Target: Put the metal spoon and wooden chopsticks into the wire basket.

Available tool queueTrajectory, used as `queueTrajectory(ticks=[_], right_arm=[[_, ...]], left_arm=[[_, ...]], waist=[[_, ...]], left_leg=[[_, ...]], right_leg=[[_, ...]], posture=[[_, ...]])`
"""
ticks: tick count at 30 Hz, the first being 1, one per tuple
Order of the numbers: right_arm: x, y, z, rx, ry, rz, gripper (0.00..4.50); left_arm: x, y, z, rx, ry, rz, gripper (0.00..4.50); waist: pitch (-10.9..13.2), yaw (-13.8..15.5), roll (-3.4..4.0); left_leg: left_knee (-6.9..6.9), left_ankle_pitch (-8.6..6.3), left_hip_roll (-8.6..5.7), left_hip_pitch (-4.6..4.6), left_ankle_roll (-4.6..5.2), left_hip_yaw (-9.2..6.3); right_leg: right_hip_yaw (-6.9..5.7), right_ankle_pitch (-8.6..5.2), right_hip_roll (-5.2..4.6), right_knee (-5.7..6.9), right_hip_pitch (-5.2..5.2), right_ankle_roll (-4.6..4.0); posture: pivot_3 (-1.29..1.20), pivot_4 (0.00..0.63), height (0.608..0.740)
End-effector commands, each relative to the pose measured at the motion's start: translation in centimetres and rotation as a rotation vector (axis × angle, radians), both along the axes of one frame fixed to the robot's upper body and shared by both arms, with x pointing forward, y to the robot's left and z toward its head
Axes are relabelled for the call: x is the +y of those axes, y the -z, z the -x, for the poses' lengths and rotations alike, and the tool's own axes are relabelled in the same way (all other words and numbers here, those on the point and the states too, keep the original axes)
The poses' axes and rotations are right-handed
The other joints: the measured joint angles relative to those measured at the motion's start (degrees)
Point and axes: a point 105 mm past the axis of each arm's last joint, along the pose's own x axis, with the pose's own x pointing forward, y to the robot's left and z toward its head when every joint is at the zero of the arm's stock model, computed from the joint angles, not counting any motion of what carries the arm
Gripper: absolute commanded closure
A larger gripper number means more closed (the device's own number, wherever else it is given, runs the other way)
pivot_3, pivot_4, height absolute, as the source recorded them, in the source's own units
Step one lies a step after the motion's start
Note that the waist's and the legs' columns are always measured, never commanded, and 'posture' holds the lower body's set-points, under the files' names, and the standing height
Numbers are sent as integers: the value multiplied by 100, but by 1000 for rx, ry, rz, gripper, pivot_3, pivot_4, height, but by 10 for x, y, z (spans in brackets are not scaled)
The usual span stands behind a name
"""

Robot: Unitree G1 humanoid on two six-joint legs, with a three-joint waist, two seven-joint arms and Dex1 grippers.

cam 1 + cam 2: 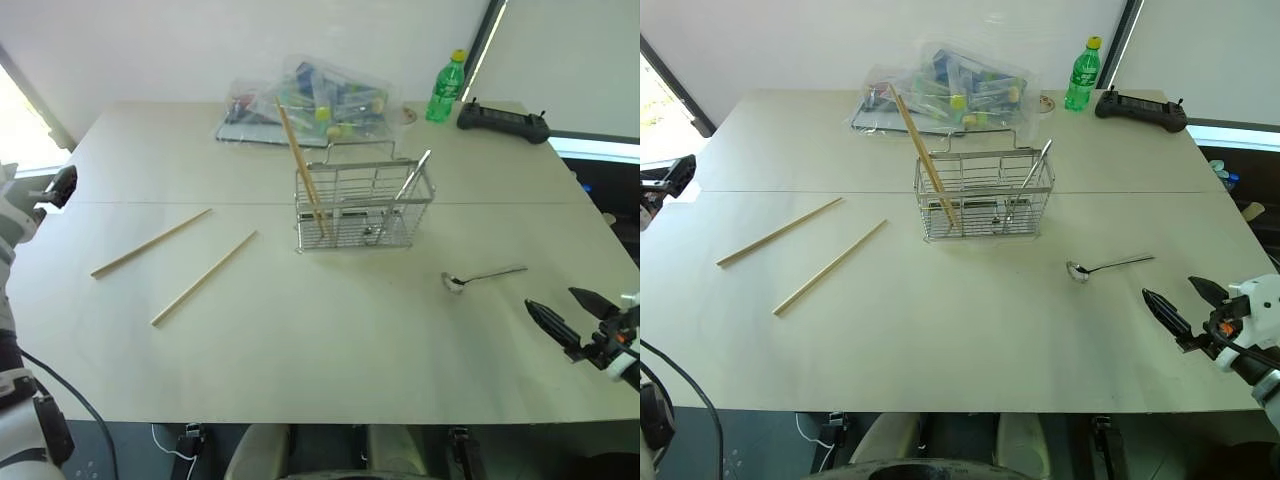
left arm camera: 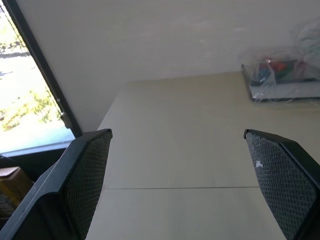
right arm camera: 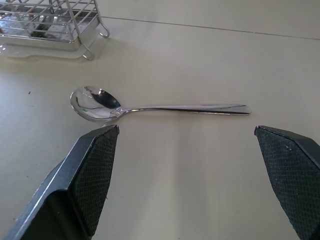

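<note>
Metal spoon (image 3: 150, 106) lies flat just ahead of the wide-open right claw (image 1: 1180, 305); left claw (image 2: 180, 185) gapes level, empty.

The spoon (image 3: 150, 107) is seen as polished, mirror-bright metal; the basket (image 1: 364, 206) is made of shiny silver wire. The chopsticks (image 1: 175, 262) are of pale, matt wood. The table (image 1: 330, 350) is finished smooth and matt beige. Black cross-hatched pads (image 3: 95, 175) are borne by the fingers. The bag (image 1: 310, 100) is of clear, glossy plastic
</note>
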Motion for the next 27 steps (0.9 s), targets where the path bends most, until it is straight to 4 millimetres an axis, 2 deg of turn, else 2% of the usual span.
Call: queueTrajectory(ticks=[1, 13, 20, 27], right_arm=[[2, -14, -1, -51, -5, 20, 13], [-1, -18, -9, -67, -7, 34, 13], [-3, -26, -20, -79, -21, 57, 13], [-4, -30, -28, -78, -36, 107, 13]], left_arm=[[-3, -16, 2, -44, 14, -53, 16], [-9, -14, 0, -17, 43, -54, 16], [-13, -14, 2, -14, 60, -52, 16], [-32, -8, 0, 49, 162, -16, 16]], waist=[[0, 0, 0], [0, -6, 0], [0, -6, 1], [0, -5, 0]], left_leg=[[0, 0, 0, 0, 0, 0], [0, 0, 0, 1, 0, 0], [0, 0, 0, 0, 0, 1], [1, 0, -1, 0, 0, 1]], right_leg=[[0, 0, 0, 0, 0, 0], [0, 1, 0, 0, 0, 0], [0, 1, 0, 0, 0, 1], [0, 1, 1, 0, 0, 1]], posture=[[0, 150, 734], [0, 150, 734], [0, 150, 734], [0, 150, 734]])
